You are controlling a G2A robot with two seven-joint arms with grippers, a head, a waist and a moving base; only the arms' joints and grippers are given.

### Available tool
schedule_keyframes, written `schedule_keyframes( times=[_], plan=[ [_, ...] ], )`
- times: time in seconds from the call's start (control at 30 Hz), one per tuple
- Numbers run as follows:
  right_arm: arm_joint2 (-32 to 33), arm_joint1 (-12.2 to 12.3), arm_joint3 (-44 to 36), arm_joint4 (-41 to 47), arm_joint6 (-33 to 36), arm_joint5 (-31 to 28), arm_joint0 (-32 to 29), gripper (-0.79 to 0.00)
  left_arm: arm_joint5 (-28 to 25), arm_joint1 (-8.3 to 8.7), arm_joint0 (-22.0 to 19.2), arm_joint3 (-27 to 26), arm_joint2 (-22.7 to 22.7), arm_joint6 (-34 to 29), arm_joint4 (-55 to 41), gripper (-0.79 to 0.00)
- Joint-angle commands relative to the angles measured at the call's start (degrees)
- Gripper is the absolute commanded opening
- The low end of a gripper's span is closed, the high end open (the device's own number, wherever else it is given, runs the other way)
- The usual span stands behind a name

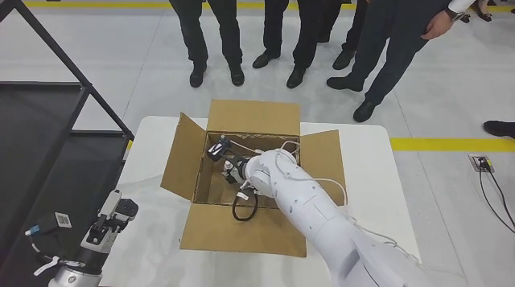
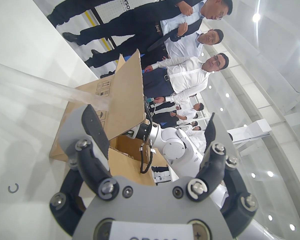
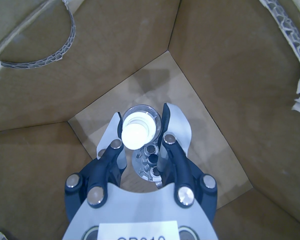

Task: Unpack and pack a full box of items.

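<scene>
Deep inside the open cardboard box [image 1: 253, 116] on the white table [image 1: 378, 174], the right gripper [image 3: 142, 116] has its fingers pressed against both sides of a clear bottle [image 3: 136, 136] with a white cap, cap end toward the wrist. Can't tell if the bottle touches the box floor. Left gripper [image 2: 150, 116] sits at the table's left edge, apart from the box, fingers spread wide, holding nothing.

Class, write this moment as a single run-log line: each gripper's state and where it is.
right gripper: shut on bottle, inside box | left gripper: open, empty, apart from box
</scene>
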Motion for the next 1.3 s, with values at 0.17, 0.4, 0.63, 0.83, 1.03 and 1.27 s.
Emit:
schedule_keyframes(
  times=[0.17,0.4,0.63,0.83,1.03,1.27],
  plan=[
    [0.9,1.1,-2.9,-1.4,-1.1,-1.8,0.4,-0.785,0.3,0.0,-0.5,0.1,0.2,-0.1,0.0,0.0],
    [2.3,3.9,-12.5,-5.0,0.5,-0.6,-1.2,-0.785,1.0,0.05,-2.0,0.4,1.5,-0.9,0.7,0.0],
    [8.4,10.8,-37.2,-12.5,10.0,6.1,-10.4,-0.785,1.5,0.11,-3.4,0.4,2.7,-1.8,1.5,0.0],
    [19.1,18.0,-69.6,-23.9,23.9,7.9,-27.6,-0.785,1.7,0.16,-4.1,0.6,3.3,-2.0,2.0,0.0],
    [26.0,21.1,-88.0,-31.3,26.8,5.9,-39.6,-0.785,1.9,0.2,-4.3,0.7,3.5,-2.2,2.0,0.0],
    [28.8,22.0,-94.4,-34.4,26.8,6.1,-44.8,-0.785,2.3,0.23,-4.0,0.7,3.3,-2.2,1.9,0.0]
  ],
)
